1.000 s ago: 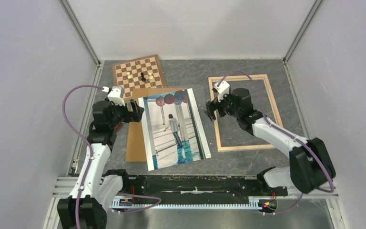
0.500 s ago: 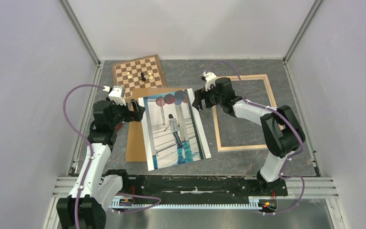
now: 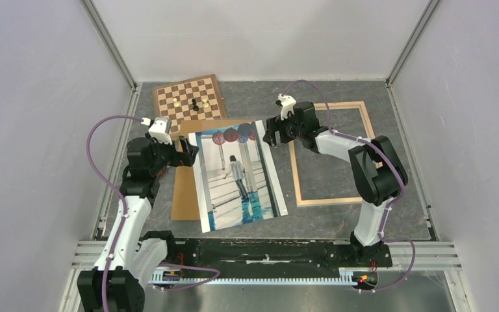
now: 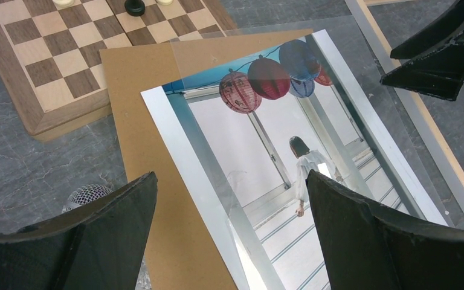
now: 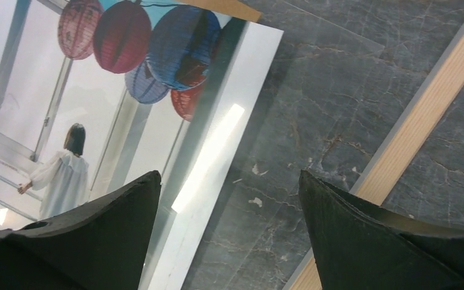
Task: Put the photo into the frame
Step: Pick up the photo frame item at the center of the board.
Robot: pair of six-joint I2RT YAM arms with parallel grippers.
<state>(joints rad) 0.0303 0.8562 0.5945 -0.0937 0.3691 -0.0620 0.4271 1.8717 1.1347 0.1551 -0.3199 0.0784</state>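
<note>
Photo (image 3: 237, 175) lies face up, partly on the brown backing board (image 3: 183, 195), partly on the tabletop (image 3: 260, 97), just left of the frame (image 3: 331, 200). Left gripper (image 3: 190, 151) is spread wide and empty at the photo's top-left corner. Right gripper (image 3: 269, 138) is likewise spread and empty over the top-right corner.

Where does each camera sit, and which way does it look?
Top external: above, behind the bases, facing down onto the table; left arm and right arm show.
Left wrist: faces down at the photo and chessboard; left gripper shows.
Right wrist: faces down at the photo's corner and frame; right gripper shows.
Shared: the photo.
</note>
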